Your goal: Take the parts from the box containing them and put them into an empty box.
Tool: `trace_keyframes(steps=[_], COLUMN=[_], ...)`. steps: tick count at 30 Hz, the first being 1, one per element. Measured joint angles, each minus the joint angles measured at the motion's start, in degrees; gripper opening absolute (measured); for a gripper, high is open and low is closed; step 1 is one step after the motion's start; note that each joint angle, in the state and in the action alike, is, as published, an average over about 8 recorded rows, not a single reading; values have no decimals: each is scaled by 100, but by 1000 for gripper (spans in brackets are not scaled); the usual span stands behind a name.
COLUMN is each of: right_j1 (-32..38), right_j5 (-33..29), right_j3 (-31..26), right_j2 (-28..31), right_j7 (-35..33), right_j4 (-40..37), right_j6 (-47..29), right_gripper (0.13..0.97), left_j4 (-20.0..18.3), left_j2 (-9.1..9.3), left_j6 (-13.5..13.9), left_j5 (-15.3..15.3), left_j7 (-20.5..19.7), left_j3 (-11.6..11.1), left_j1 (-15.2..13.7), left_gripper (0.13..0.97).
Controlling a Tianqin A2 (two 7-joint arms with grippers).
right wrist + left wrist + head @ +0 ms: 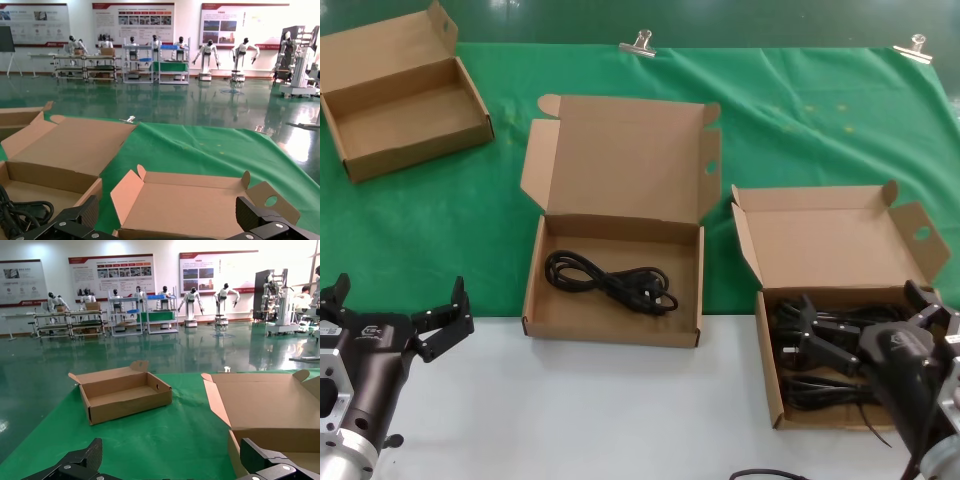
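Right claw hangs spread wide over the box with the wing flaps, the one on the robot's right that carries the pile of black cords. Its dark fingers reach in above the bundles and seem close to them, but I cannot tell from the head view whether they touch any cord yet; nothing is pinched between them. In the right wrist view the finger tips stand far apart at the lower edge of the picture.

As for progress, one cord already lies loosely coiled on the floor of the big middle box with the tall lid. Several more are left in the right-hand box, so I judge the job is early on, with most of the moving yet to do.

Left claw waits low on the robot's left, over the pale tabletop at the green cloth's edge, fingers spread and holding nothing.

A third, shallower box sits far back on the left with nothing visible inside. Two metal clips pin the cloth along its far edge
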Motion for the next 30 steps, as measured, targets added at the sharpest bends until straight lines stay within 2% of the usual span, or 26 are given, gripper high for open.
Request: trace_keyframes(steps=[30], right_j1=[0], right_j5=[0], right_j3=[0], right_j2=[0], right_j7=[0], right_j4=[0], right_j6=[0], right_gripper=[966], left_j4=[0], left_j2=[0], left_j6=[0], left_j5=[0], left_j7=[0], left_j3=[0], left_j1=[0], left_gripper=[966])
